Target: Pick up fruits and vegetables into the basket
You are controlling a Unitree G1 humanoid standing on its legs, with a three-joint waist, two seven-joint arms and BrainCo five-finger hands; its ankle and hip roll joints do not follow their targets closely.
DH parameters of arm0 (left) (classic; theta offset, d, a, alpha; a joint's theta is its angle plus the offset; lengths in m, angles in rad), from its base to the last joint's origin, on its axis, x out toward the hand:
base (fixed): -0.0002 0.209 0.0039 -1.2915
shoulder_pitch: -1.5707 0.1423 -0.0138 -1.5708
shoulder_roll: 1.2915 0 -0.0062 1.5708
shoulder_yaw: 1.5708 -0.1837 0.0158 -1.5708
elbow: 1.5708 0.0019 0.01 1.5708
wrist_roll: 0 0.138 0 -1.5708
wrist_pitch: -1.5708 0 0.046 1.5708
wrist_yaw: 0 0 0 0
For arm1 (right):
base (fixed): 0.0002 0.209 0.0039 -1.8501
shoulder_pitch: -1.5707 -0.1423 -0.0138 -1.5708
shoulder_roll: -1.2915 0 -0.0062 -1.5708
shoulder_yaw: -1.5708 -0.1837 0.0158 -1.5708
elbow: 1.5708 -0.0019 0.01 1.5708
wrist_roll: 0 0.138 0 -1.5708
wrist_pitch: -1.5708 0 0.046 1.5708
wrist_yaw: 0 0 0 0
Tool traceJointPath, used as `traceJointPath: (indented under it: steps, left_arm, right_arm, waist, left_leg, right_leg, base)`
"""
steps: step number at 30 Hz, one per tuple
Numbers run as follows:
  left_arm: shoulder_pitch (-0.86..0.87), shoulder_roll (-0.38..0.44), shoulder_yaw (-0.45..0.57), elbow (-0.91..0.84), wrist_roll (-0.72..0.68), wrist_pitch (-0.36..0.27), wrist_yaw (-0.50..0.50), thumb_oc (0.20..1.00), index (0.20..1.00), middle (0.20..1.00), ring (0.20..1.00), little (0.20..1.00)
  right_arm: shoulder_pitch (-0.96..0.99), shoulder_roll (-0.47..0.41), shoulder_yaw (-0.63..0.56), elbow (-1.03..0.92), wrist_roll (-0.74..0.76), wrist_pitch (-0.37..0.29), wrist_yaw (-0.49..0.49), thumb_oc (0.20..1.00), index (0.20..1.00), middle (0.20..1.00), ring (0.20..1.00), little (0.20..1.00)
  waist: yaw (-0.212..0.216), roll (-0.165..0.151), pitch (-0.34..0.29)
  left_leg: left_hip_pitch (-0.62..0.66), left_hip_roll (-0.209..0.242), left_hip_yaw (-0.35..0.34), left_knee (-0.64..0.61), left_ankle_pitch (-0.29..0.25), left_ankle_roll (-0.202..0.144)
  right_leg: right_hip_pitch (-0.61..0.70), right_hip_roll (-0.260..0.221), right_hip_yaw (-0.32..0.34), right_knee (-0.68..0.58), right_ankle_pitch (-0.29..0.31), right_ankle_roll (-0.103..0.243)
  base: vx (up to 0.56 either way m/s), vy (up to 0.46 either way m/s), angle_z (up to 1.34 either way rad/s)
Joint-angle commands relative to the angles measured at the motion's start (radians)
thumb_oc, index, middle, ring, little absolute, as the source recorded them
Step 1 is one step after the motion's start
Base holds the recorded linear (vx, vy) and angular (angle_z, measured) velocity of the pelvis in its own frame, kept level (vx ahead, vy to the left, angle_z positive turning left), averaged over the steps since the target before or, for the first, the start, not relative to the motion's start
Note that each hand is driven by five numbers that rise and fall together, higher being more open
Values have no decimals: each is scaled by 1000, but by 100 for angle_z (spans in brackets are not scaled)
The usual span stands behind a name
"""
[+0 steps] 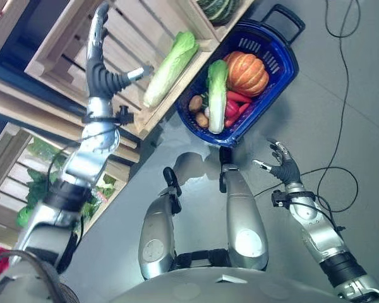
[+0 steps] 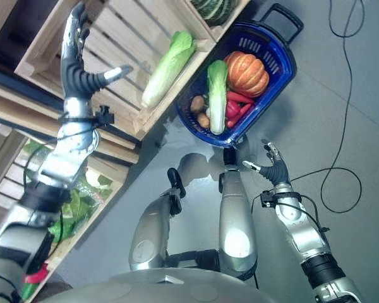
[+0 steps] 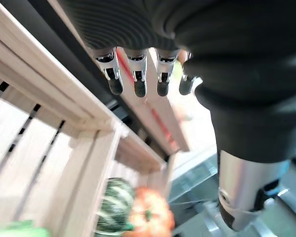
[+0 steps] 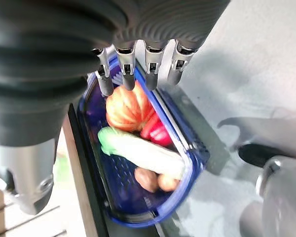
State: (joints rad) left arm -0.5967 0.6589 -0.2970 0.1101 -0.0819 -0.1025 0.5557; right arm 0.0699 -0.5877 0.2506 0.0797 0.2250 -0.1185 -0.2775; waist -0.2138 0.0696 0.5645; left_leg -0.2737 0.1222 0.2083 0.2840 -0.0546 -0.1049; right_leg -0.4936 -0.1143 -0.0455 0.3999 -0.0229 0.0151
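Your left hand [image 1: 104,72], fingers spread and empty, hangs at nine o'clock of the crate's cabbage [image 1: 170,68]; a hasty reach could knock it past the loaded basket [image 1: 284,69]. Right hand [image 1: 283,165] idles, fingers apart.

Left hand [image 3: 227,74] fingers [image 3: 138,74] straight beside wooden crate [image 3: 64,163].

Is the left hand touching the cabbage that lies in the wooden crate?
Apart. In the left eye view the left hand is raised with open fingers, and bare crate slats show between its thumb and the cabbage.
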Motion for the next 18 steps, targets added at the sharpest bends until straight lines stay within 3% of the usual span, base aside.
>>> traceJointPath:
  steps: [1,6,7,10,18]
  left_arm:
    - [-53,65,-3,31,-12,82,75,1000,1000,1000,1000,1000]
    - [-201,44,-65,264,-65,144,124,1000,1000,1000,1000,1000]
    - [-221,33,-74,313,-67,159,126,1000,1000,1000,1000,1000]
    - [-280,12,-105,452,-62,199,144,1000,1000,1000,1000,1000]
    - [-388,-10,-165,790,-118,316,75,1000,1000,1000,1000,1000]
  right_arm:
    - [43,-18,-4,-75,-23,2,16,1000,1000,1000,1000,1000]
    - [35,-28,7,-76,-20,8,19,1000,1000,1000,1000,1000]
    - [34,-28,8,-72,-18,6,22,1000,1000,1000,1000,1000]
    - [26,-30,16,-70,-16,10,25,1000,1000,1000,1000,1000]
    - [-32,-37,55,-40,-8,21,12,1000,1000,1000,1000,1000]
  waist:
    - [-48,-34,-44]
    - [-92,-47,-44]
    - [-101,-48,-44]
    - [-123,-53,-44]
    - [-167,-56,-44]
  left_leg:
    - [-82,4,30,24,20,61]
    - [-96,20,57,33,17,56]
    - [-86,18,50,44,-15,47]
    - [-95,25,65,52,-18,45]
    - [-122,37,97,72,-26,32]
  right_leg:
    - [-4,12,13,55,-96,54]
    - [-33,26,39,61,-94,50]
    - [-26,27,49,75,-125,58]
    - [-42,34,60,75,-123,55]
    - [-82,43,81,76,-119,51]
  base:
    - [23,54,-20]
    - [14,20,-17]
    - [76,41,-25]
    - [19,21,-14]
    - [-6,21,-8]
